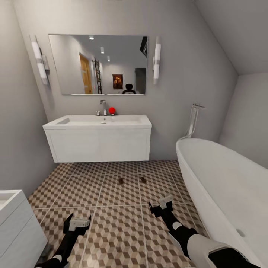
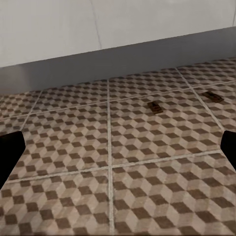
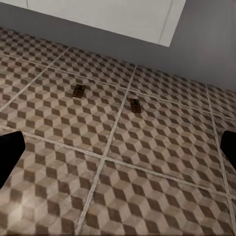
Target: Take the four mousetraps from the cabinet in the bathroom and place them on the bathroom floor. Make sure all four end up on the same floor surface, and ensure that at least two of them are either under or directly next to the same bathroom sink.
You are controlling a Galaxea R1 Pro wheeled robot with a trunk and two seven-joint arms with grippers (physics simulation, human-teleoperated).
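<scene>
Nearest the robot, the left gripper [image 1: 77, 222] and the right gripper [image 1: 160, 207] hang low over the bathroom floor [image 1: 111, 238], both spread wide with nothing between the fingers. My judgement: 2 traps are already down, so the step in hand is going back to the cabinet for the remaining 2; keep the arms tucked and steer clear of the bathtub [image 1: 223, 186] while turning. Farther ahead, 2 mousetraps lie flat on the tiles, the left mousetrap [image 1: 121, 181] and the right mousetrap [image 1: 143, 179], near each other but apart, well ahead of both grippers. Beyond them hangs the bathroom sink [image 1: 97, 121], with the traps just in front of its vanity.
</scene>
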